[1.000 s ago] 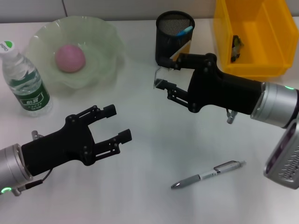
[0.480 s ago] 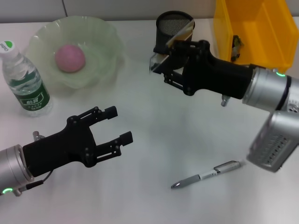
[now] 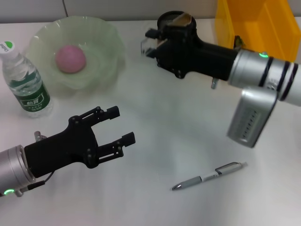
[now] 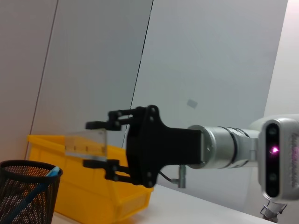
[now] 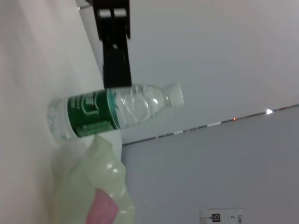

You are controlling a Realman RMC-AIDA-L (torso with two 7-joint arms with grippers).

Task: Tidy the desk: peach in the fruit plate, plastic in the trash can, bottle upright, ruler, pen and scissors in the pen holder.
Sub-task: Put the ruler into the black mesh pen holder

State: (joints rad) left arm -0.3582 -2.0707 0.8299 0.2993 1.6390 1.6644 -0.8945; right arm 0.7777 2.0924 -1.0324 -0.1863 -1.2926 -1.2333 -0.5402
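Right claw (image 3: 151, 43) clamps the clear ruler (image 4: 86, 143) at the mesh pen holder's (image 3: 175, 21) nine o'clock; left claw (image 3: 118, 126) hovers spread wide, empty, above the desk (image 3: 188, 122).

Setting: office or laboratory workstation. Indicators: plain white desk surface (image 3: 188, 127); black wire-mesh pen holder (image 4: 25, 191); silver retractable pen (image 3: 209, 175); yellow plastic storage bin (image 3: 263, 28); grey panelled partition walls (image 4: 205, 60) behind the desk.
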